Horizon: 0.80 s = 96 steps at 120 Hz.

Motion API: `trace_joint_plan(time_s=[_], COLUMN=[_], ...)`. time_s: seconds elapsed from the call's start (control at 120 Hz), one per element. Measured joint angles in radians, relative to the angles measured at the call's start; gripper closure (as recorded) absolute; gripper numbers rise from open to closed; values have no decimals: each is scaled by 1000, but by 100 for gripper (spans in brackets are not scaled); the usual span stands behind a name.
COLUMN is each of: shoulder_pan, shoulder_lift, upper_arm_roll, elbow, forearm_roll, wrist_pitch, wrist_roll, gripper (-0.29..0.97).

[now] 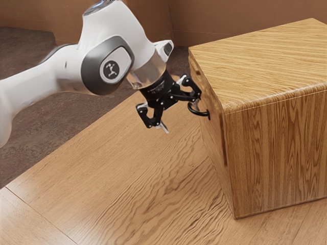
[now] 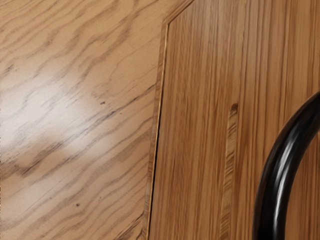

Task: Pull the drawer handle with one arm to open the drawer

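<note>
Simulated single-arm scene. A wooden cabinet (image 1: pixel 265 102) stands on the desk (image 1: pixel 117 189), toward the desk edge at the exterior view's right. Its drawer front (image 1: pixel 210 127) faces the exterior view's left. The drawer front lies flush with the cabinet body, so the drawer reads as shut. A black curved drawer handle (image 1: pixel 199 110) projects from the upper part of this front.

The white arm (image 1: pixel 76 66) enters from the exterior view's left and carries its black jaws to the handle's level, above the desk surface. The jaws stand open and spread wide. One finger (image 1: pixel 193 88) lies just above and beside the handle, and the other finger (image 1: pixel 152 120) hangs lower, well apart from the handle, over the desk. Nothing is gripped. Whether the upper finger touches the handle cannot be told.

In the wrist view, the drawer front (image 2: pixel 210 120) appears close under the hand, bounded by a thin seam beside the desk surface (image 2: pixel 70 115). The drawer handle (image 2: pixel 280 175) shows as a glossy black arc.
</note>
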Motion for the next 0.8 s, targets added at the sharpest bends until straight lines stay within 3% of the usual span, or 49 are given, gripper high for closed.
trace_joint_plan(time_s=[0.358, 0.525, 0.617, 0.8], shoulder_pan=[-6, -60, 17, 27], shoulder_lift=[-72, -191, -257, -293], upper_arm_roll=[41, 175, 248, 299], elbow=[-93, -204, -271, -266], forearm_roll=[-13, -37, -46, -29], wrist_pitch=[2, 0, -3, -45], wrist_roll=[10, 26, 39, 69], gripper=[0, 0, 0, 0])
